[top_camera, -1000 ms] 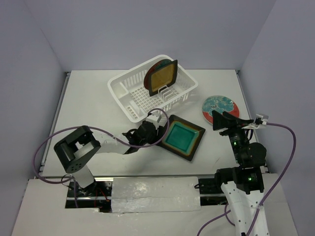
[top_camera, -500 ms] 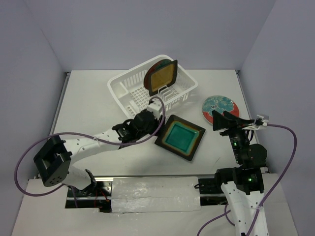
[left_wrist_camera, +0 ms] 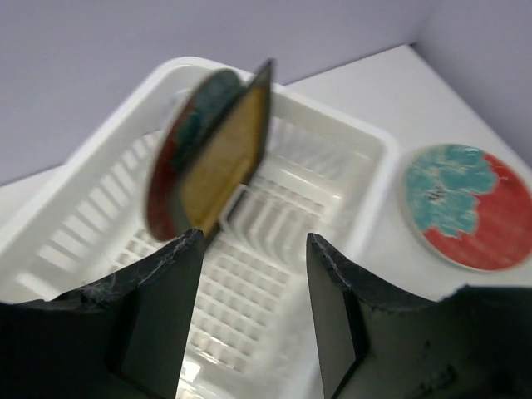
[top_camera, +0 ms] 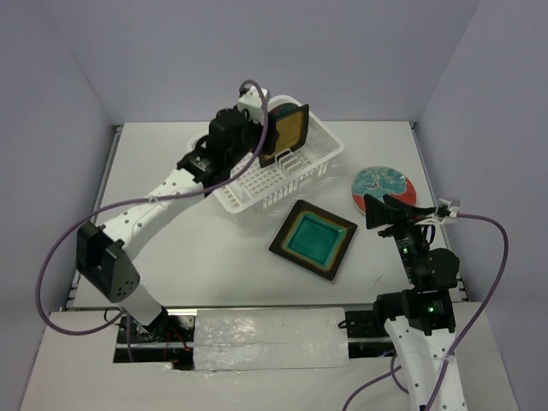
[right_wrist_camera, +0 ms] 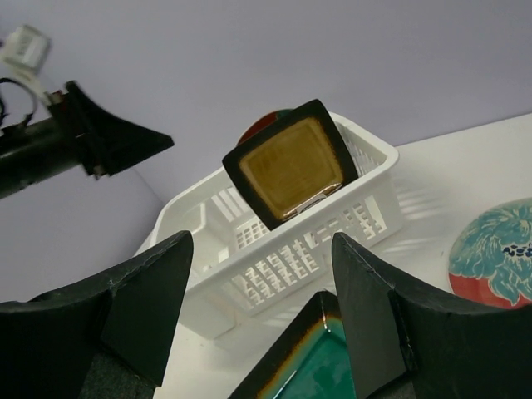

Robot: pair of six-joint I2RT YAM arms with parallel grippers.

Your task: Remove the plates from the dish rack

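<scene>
The white dish rack (top_camera: 329,147) stands at the back middle. An amber-yellow square plate (top_camera: 289,128) stands upright in it, with a round red-rimmed plate (left_wrist_camera: 176,137) close behind it. A teal square plate (top_camera: 313,240) and a second round plate (top_camera: 383,185) lie flat on the table. My left gripper (top_camera: 262,127) is open and empty, raised over the rack just short of the upright plates; the left wrist view (left_wrist_camera: 253,238) shows them ahead of its fingertips. My right gripper (top_camera: 383,211) is open and empty, held above the table right of the teal plate.
The right wrist view shows the rack (right_wrist_camera: 366,223), the amber plate (right_wrist_camera: 293,164), a corner of the teal plate (right_wrist_camera: 326,367) and the round plate (right_wrist_camera: 497,249). The left arm (top_camera: 163,193) stretches across the table's left half. Grey walls enclose the table.
My left arm has swung up and back from the table beside the teal plate to above the rack, near the upright plates. The right arm has barely moved.
</scene>
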